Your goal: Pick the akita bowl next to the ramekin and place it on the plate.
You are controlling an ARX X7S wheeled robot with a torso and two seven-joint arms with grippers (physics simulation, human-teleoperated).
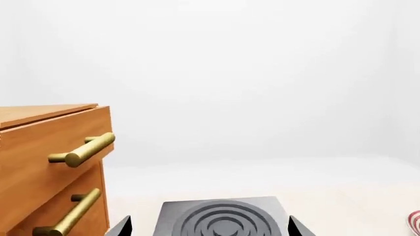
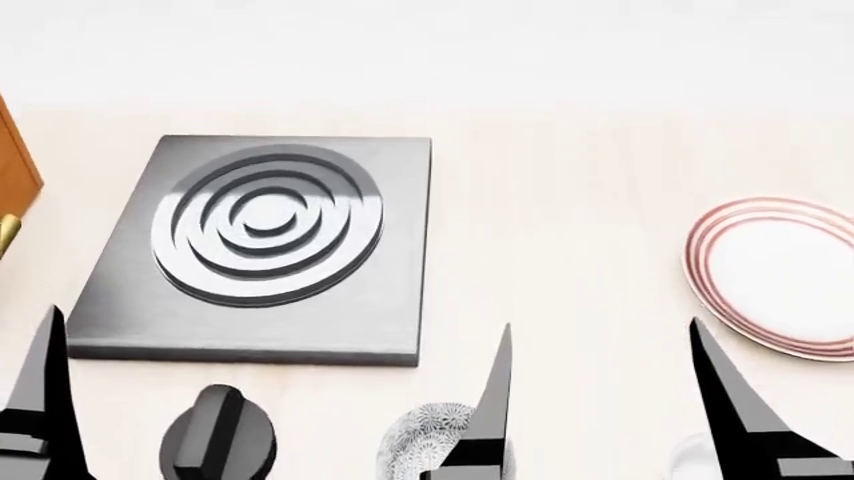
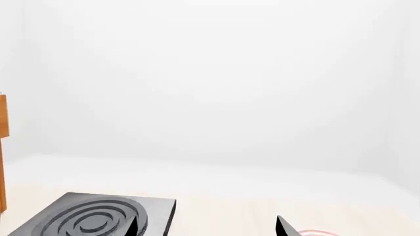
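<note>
One akita bowl (image 2: 416, 438), speckled grey and white, sits at the head view's bottom edge, half hidden behind a black finger (image 2: 494, 400) of my right gripper (image 2: 607, 400). A faint glossy white shape, seemingly the ramekin (image 2: 691, 455), shows beside the other finger (image 2: 727, 400). The plate (image 2: 781, 275), white with red rings, lies at the right, farther out on the counter; slivers of it show as the plate (image 1: 414, 221) and the plate (image 3: 315, 232). My right gripper (image 3: 206, 227) and left gripper (image 1: 210, 228) both stand open and hold nothing, above the counter's near edge.
A grey hob slab (image 2: 260, 250) with concentric rings lies ahead at the left, a dark knob (image 2: 216, 435) in front of it. A wooden drawer cabinet (image 1: 52, 147) with brass handles stands left of the hob. A plain white wall closes the back.
</note>
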